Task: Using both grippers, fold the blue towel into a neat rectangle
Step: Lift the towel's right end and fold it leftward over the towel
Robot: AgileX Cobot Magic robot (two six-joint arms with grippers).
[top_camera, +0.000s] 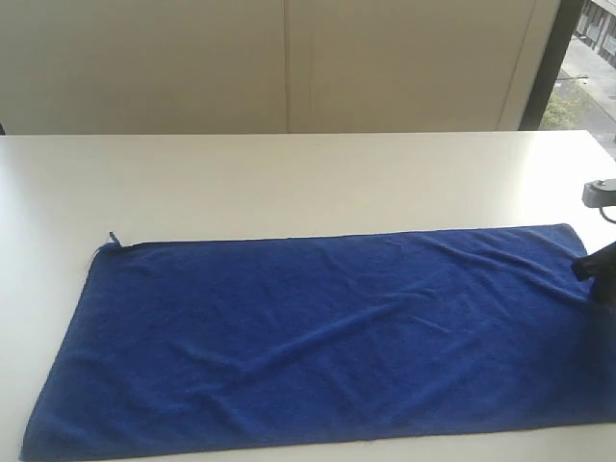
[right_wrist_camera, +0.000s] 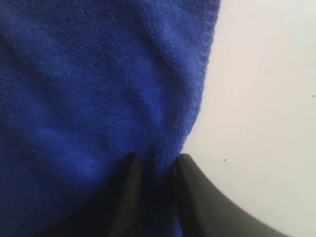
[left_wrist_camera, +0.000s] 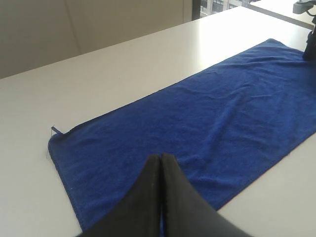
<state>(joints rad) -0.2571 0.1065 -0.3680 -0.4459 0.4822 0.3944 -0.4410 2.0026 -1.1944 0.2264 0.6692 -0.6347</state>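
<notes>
left gripper [left_wrist_camera: 161, 156] hovers over the towel [top_camera: 318, 337], jaws together; right gripper [right_wrist_camera: 157, 160] sits low, jaws closing on its right edge. Towel lies flat, long axis left-right.

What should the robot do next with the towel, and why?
Probably close the right gripper on the right edge of the towel and lift it to fold it over. The left gripper is shut and holds nothing, while the right gripper sits at the towel's right edge.

Bright even daylight; the blue towel [right_wrist_camera: 98, 89] blurs close up
</notes>
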